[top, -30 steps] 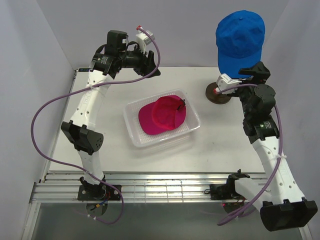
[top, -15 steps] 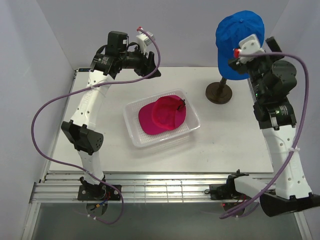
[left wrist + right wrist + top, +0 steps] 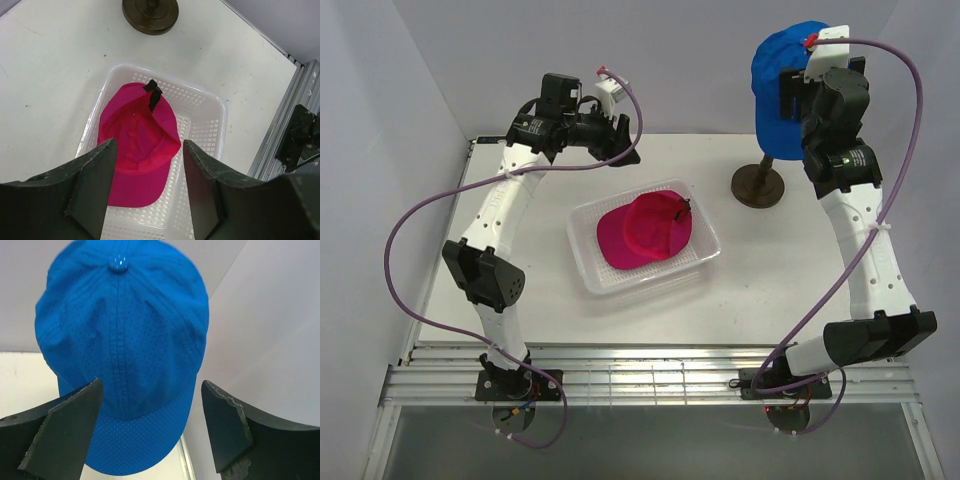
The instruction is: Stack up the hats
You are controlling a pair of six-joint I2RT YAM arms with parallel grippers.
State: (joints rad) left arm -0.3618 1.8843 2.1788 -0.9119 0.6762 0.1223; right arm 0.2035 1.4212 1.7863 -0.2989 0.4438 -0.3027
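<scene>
Blue cap (image 3: 120, 330) beyond spread fingers of right gripper (image 3: 150, 395); magenta cap (image 3: 135, 140) in tray (image 3: 212, 120) beyond spread fingers of left gripper (image 3: 149, 155)

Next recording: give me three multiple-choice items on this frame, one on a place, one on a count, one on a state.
1. The magenta cap lies: A on the bare table; B in the tray; C under the tray.
2. Caps in view: A one; B two; C four.
3. The left fingers are: A open and empty; B shut on a cap; C shut on the tray.
Answers: 1 B, the tray's rim surrounds it. 2 B, only the magenta one and the blue cap show. 3 A, they stand apart above the tray.
</scene>
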